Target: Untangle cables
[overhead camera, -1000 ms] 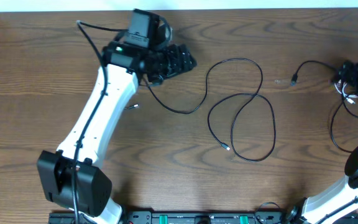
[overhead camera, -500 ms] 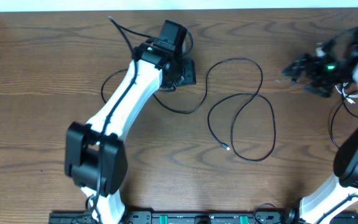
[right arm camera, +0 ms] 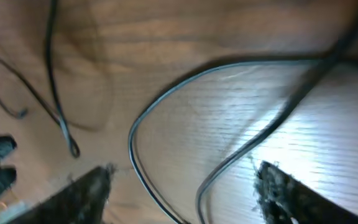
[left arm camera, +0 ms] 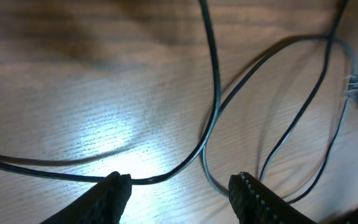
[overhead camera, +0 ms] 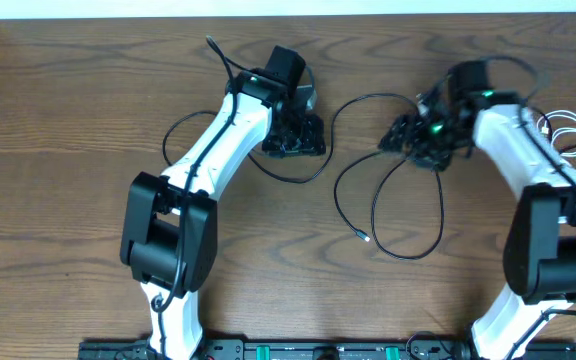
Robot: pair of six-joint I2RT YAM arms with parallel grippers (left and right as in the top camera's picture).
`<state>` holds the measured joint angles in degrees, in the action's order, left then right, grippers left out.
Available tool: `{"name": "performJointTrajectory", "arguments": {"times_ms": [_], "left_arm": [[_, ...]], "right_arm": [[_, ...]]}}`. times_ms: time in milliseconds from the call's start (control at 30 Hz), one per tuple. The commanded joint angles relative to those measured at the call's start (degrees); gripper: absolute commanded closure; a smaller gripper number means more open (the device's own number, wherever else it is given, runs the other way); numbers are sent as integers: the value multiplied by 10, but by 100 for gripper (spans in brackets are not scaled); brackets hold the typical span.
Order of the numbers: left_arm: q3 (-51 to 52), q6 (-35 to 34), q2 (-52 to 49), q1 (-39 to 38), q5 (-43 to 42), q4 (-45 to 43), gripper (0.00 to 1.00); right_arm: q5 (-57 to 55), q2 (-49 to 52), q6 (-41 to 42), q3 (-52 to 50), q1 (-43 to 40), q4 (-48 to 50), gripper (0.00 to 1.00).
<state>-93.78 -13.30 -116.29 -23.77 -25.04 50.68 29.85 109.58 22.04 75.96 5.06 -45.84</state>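
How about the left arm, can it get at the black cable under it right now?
Probably yes. Its fingers stand open over the table, and the cable runs between them with nothing on top. Other loops lie close by, so it may catch those too.

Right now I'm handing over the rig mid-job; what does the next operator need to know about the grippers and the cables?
Left gripper: open, low over the table, a black cable lying between its fingers, not gripped.
Right gripper: open, straddling black cable strands the same way.
Cables: black cable in crossed loops mid-table; white cable near the right edge.
Done: loops not yet pulled apart.
Left: close on the strands and draw the loops apart.
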Motion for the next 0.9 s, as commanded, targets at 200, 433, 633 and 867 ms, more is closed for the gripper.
{"name": "performJointTrajectory", "arguments": {"times_ms": [200, 433, 633, 867], "left_arm": [[-1, 39, -47, -34, -9, 9, 44], [-1, 41, -59, -36, -9, 9, 44], [-1, 47, -59, -36, -9, 9, 69], [-4, 47, -56, -34, -9, 7, 93]], "right_arm": [[-34, -1, 129, -89, 78, 99, 41], [-39, -2, 130, -102, 103, 122, 46], [35, -3, 85, -81, 89, 133, 36], [48, -47, 27, -30, 59, 83, 31]]}}
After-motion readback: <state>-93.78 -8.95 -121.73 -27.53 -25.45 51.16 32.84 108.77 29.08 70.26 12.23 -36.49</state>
